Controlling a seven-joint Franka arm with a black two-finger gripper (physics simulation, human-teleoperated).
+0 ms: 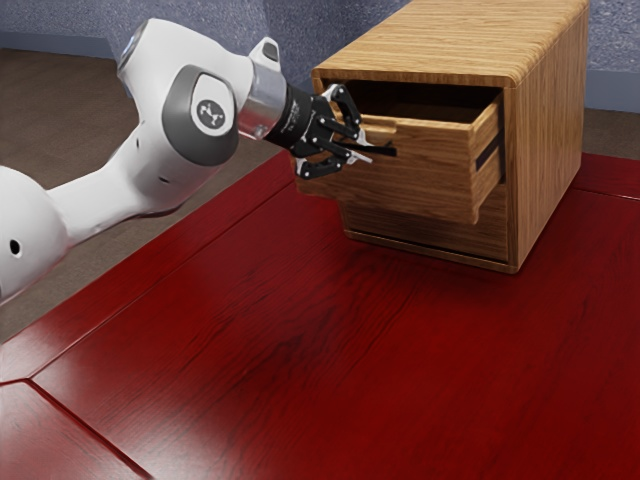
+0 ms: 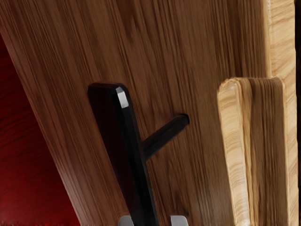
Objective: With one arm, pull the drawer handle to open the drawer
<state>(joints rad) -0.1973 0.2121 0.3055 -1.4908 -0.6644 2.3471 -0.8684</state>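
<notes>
We see a wooden cabinet [image 1: 548, 130] in the upper right of the exterior view, standing on a dark red surface [image 1: 300, 350]. Its drawer [image 1: 420, 170] is part of the way out of the cabinet's front. There is a dark gap above the drawer where the opening shows, and a plain wooden panel closes the lower part of the cabinet beneath it.

The white arm [image 1: 150, 150] comes in from the left edge and reaches right, ending at the drawer's front. Our black pincer [image 1: 372, 150] sits at the left end of that front, in the upper middle of the frame. Its fingers are drawn in on the black handle [image 1: 386, 152], one from each side, and they hold it.

In the wrist view the handle [image 2: 123, 155] is a dark bar running from the middle of the frame down to the lower edge. A thin post joins it to the drawer front [image 2: 188, 56] behind it. Two pale fingertips [image 2: 178, 220] show at the lower edge, one on each side of the bar and close against it. A strip of the red surface shows at the left edge. At the right stands a paler wooden edge [image 2: 249, 155] with a rounded end, and we cannot tell whether it belongs to the drawer or to the cabinet.

Behind the cabinet, along the top of the exterior view, are a brown floor [image 1: 60, 90] and a blue-grey wall [image 1: 200, 20].
</notes>
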